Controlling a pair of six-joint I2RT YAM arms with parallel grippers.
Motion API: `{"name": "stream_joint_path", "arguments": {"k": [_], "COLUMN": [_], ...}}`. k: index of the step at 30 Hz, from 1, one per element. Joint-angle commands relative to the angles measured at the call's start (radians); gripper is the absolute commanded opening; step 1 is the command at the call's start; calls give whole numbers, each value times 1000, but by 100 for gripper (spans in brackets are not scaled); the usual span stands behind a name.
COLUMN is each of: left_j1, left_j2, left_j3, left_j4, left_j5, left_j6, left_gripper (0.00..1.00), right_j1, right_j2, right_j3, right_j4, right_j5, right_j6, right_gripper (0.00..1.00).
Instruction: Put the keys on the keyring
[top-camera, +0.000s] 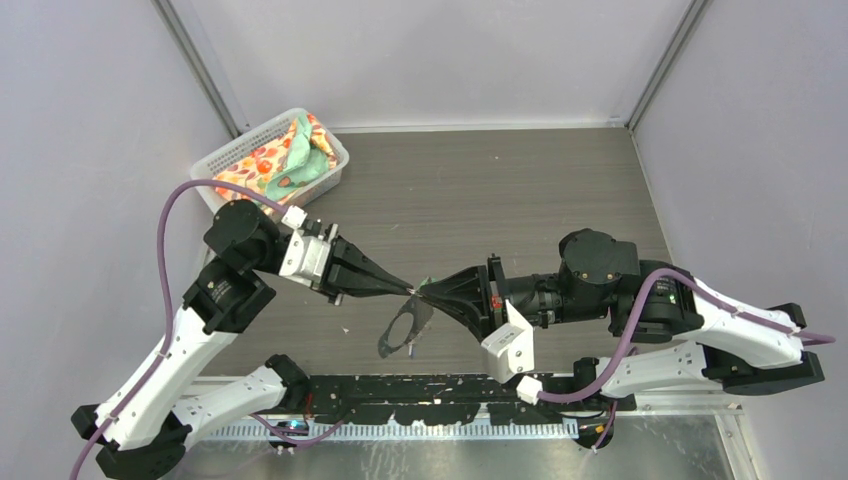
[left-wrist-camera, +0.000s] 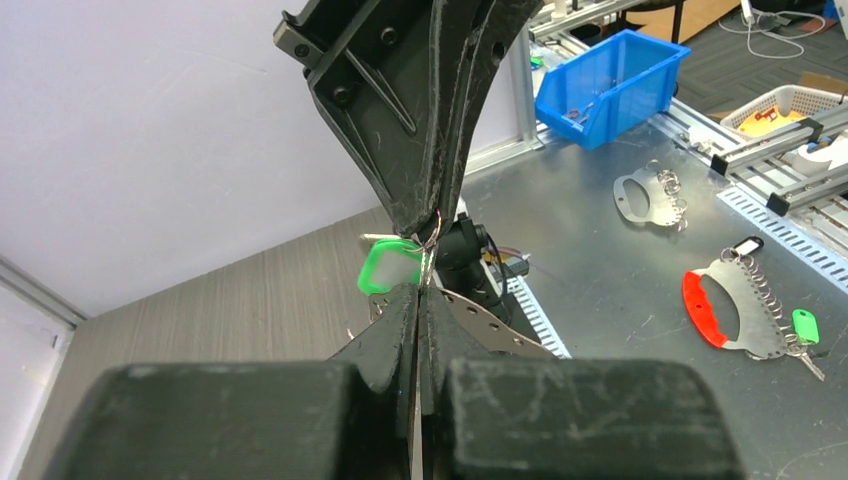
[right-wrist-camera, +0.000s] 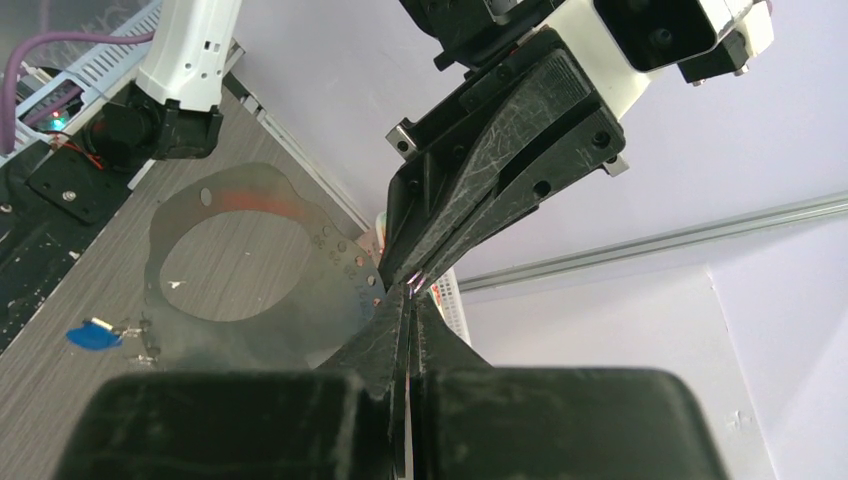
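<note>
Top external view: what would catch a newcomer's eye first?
The left gripper and right gripper, both shut, meet tip to tip in the centre, with the keyring hanging below them. A green key sits at that meeting point, and a basket of colourful cloth stands at the far left.

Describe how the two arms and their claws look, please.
The left arm and the right arm have white shells, black joints and black bases. A purple cable loops along each arm. The left claw and the right claw are black, each with two long, tapering, ribbed fingers, visibly scuffed.
</note>
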Motion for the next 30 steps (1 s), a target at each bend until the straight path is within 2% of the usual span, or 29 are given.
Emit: {"name": "stream_joint_path", "arguments": {"k": [1,14,30], "left_j1": [-5,-5,-5], "left_j2": [1,9,-10], "left_j3": [31,44,29], "left_j4": [-64,-105,-119], "left_j5": [8,52,94], "left_j6": [81,143,204], "left_gripper": [0,0,0], "right_j1": [4,2,-34], "right_j2": [20,73,148], "right_j3": [59,118,174], "right_j4": [15,-56,-84], "right_j5": [-14,-5,14], "right_j6": [-3,16,127], "right_gripper": [1,1,1]}}
